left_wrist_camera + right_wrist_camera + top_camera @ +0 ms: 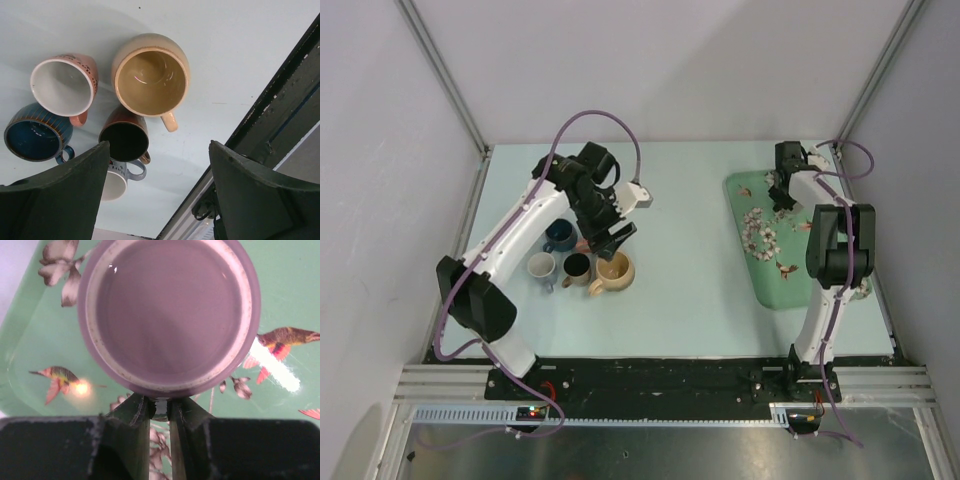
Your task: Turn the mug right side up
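Note:
A purple-grey mug (169,315) fills the right wrist view over a green tray (25,335) printed with birds; its round face with a pale ring points at the camera. I cannot tell whether that face is the base or the mouth. My right gripper (160,410) is shut on a dark part at the mug's near edge. In the top view the right gripper (783,190) hangs over the tray's far end (745,185) and hides the mug. My left gripper (157,190) is open and empty above a cluster of mugs; it also shows in the top view (610,235).
Several upright mugs stand together left of centre: tan (151,75), pink with white inside (62,86), blue (37,139), brown with black inside (124,140), and a white-grey one (117,180). The table's front rail (260,135) runs close by.

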Robot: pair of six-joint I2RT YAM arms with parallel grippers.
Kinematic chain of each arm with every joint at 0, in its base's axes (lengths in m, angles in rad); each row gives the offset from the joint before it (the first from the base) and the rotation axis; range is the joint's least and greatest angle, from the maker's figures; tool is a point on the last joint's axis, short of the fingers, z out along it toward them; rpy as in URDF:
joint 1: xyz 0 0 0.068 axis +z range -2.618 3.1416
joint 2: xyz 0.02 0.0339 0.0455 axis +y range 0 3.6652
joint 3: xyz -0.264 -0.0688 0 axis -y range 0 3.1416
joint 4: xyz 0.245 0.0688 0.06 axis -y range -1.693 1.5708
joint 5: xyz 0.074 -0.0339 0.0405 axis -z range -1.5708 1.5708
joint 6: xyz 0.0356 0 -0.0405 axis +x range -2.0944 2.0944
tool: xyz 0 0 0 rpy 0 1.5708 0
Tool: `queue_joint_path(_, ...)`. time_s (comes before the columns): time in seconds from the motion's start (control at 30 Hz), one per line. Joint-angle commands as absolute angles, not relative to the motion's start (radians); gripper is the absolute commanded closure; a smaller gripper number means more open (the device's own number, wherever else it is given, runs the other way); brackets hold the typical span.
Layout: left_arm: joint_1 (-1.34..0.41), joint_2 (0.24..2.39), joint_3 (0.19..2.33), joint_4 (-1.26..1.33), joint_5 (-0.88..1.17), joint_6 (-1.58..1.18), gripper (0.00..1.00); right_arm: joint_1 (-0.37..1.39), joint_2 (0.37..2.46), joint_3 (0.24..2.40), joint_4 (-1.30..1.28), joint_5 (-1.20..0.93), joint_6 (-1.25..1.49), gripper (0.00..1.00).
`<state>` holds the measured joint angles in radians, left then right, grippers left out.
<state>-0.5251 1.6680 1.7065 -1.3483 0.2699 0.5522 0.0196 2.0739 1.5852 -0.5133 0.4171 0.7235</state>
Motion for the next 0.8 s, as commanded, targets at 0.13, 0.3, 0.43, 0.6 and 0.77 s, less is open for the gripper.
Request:
queue_joint_path(0.13,-0.488,1.632,1.909,-1.378,0.351,0.438,0.1,0.043,1.602,1.355,-0.254,0.108,0.516,1.0)
queue_joint_path(0.3,-0.459,1.636,2.146,-1.325,0.412,0.296,0.02,0.155,1.336,1.265,-0.151,-0.197,0.493,1.0)
queue_joint_path(0.43,-0.451,1.637,2.294,-1.251,0.532,0.15,0.01,0.3,1.211,1.216,0.007,-0.363,0.593,1.0)
queue_joint_path(0.6,-0.449,1.634,2.362,-1.114,0.723,-0.054,0.0,0.514,1.16,1.186,0.296,-0.404,0.723,1.0)
queue_joint_path(0.77,-0.448,1.62,2.381,-1.018,0.727,-0.154,0.01,0.619,1.197,1.187,0.53,-0.416,0.851,1.0)
